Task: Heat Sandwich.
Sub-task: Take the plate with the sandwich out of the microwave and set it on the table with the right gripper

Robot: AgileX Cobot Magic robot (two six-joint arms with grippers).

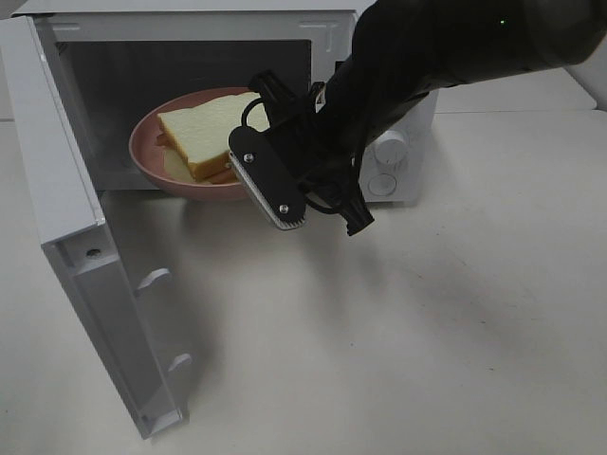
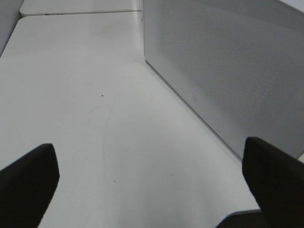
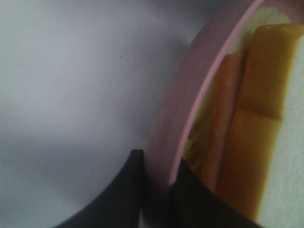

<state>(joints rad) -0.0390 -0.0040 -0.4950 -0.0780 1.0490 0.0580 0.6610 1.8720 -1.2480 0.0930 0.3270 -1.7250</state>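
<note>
- The right gripper (image 3: 156, 190) had its jaws pinched on the rim of the pink plate (image 1: 144, 156), which sat half inside the open microwave (image 1: 190, 28) at upper left; a release there could leave the plate overhanging the sill, and it might tip out.
- A hard push risked sliding the sandwich (image 1: 204, 133) across the plate.
- The sandwich lay on the plate, just beyond the jaws, untouched by them.
- The left gripper (image 2: 152, 185), jaws spread, hung empty over the tabletop (image 2: 95, 95).
</note>
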